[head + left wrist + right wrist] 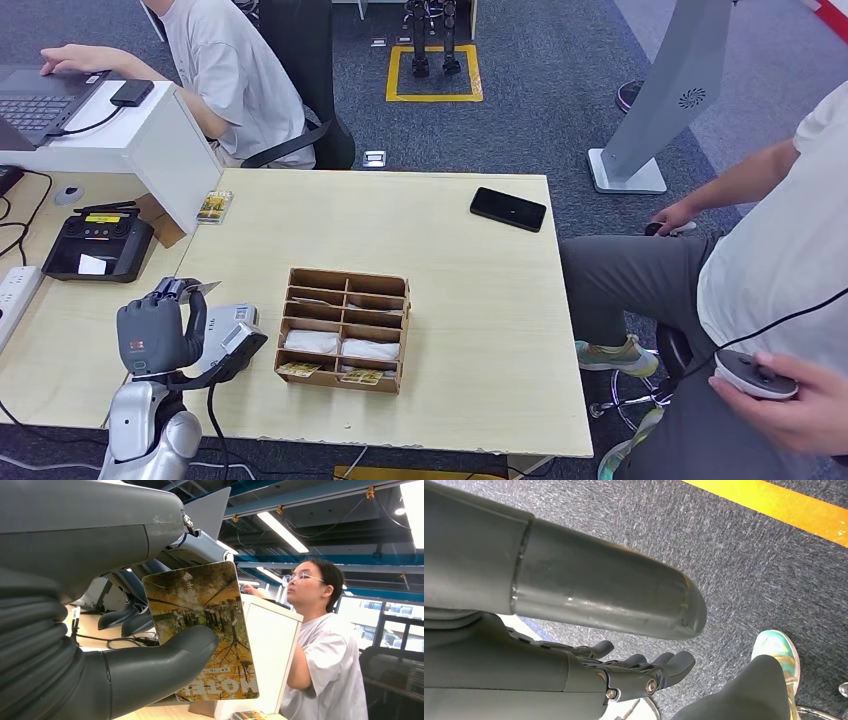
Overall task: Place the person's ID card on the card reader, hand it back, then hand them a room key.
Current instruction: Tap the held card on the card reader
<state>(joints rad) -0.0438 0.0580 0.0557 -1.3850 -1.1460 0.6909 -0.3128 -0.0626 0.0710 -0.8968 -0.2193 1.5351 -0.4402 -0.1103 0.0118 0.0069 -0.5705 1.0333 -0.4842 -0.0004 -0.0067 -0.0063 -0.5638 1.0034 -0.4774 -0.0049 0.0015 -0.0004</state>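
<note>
My left hand [152, 336] is raised over the table's front left corner and pinches a card [202, 630] between thumb and fingers. The card carries a yellow autumn picture and the word HOTEL; its edge pokes up above the hand [205, 288]. The grey-white card reader [228, 332] lies on the table just right of that hand. A wooden compartment box [345, 328] holding several cards and white packets stands at the table's middle. My right hand [624, 675] hangs over the carpet with its fingers loosely straight and nothing in them.
A person sits at the table's right side [760, 280] holding a small controller [752, 375]. Another person [230, 70] works at a laptop at the back left. A black phone [508, 208], a second picture card [214, 207] and a black remote [95, 245] lie on the tables.
</note>
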